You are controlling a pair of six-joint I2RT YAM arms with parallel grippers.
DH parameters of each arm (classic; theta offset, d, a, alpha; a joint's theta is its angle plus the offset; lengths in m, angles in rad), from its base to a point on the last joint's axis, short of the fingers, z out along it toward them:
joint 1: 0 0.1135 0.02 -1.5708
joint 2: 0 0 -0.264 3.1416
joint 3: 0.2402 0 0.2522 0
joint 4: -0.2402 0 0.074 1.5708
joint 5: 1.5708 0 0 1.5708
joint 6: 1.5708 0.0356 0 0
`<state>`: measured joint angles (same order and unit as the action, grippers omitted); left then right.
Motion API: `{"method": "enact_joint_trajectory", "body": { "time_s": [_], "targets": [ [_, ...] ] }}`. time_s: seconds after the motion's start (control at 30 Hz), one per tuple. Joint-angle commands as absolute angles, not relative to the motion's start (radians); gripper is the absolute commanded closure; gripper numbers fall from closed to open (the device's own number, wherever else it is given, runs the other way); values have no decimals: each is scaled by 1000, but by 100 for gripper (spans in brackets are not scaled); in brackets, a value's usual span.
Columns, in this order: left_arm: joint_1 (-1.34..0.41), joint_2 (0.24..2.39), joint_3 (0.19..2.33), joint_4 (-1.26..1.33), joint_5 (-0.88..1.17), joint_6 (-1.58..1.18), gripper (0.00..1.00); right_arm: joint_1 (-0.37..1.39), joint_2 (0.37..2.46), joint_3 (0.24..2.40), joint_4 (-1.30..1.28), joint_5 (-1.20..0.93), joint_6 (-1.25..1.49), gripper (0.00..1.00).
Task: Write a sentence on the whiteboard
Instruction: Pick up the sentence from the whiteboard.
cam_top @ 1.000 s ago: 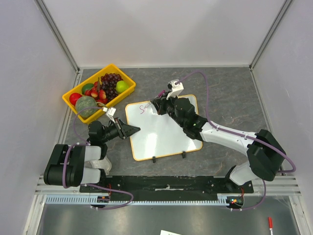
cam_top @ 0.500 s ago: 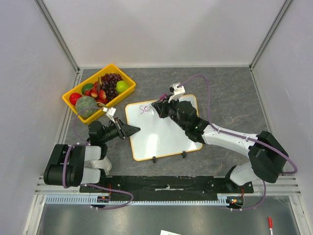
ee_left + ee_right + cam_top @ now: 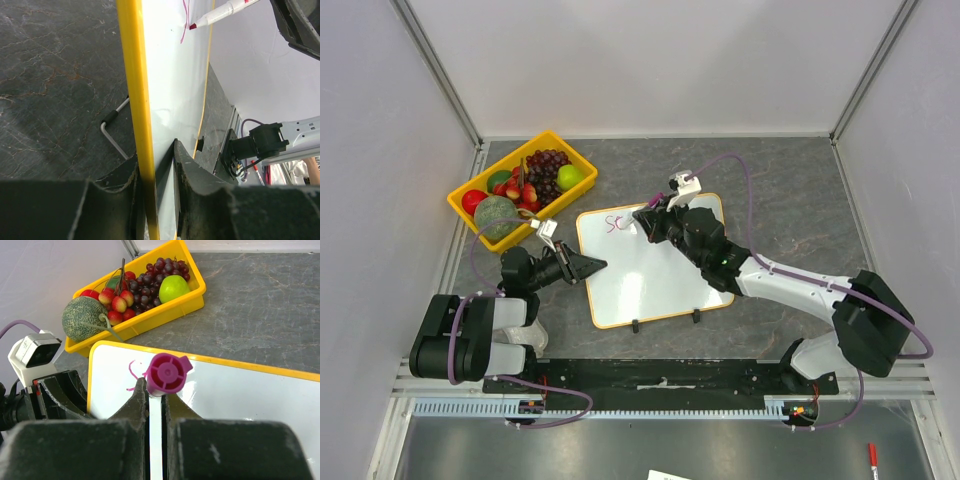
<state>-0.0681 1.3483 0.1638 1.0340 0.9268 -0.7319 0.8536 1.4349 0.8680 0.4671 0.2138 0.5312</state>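
The whiteboard [image 3: 640, 280], white with a thin orange-yellow frame, lies at the table's centre. My left gripper [image 3: 592, 266] is shut on its left edge, one finger on each side of the frame [image 3: 135, 100]. My right gripper [image 3: 650, 218] hangs over the board's far left corner, shut on a magenta marker [image 3: 642, 215] whose tip rests on the board. The first magenta strokes of the sentence [image 3: 615, 223] show just left of the tip. In the right wrist view the marker's end [image 3: 166, 372] juts out between the fingers, beside the strokes [image 3: 132, 372].
A yellow tray [image 3: 582, 160] of fruit, with a melon, grapes, an apple and strawberries, stands at the back left, close to the board's corner. Two black clip feet [image 3: 634, 325] sit on the board's near edge. White walls enclose the table.
The right gripper has carried the marker a little to the right, and the magenta writing has grown from one stroke to about two letters. The left arm has not moved.
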Motion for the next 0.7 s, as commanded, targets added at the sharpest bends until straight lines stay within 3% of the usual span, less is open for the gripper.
{"method": "enact_joint_trajectory", "body": {
  "time_s": [0.0,0.67],
  "targets": [
    [-78,1353,175,1034,927,-676,98,848,1407,876,431,271,506,100],
    [-77,1353,175,1032,925,-675,98,848,1381,956,434,287,466,100]
  ]
}}
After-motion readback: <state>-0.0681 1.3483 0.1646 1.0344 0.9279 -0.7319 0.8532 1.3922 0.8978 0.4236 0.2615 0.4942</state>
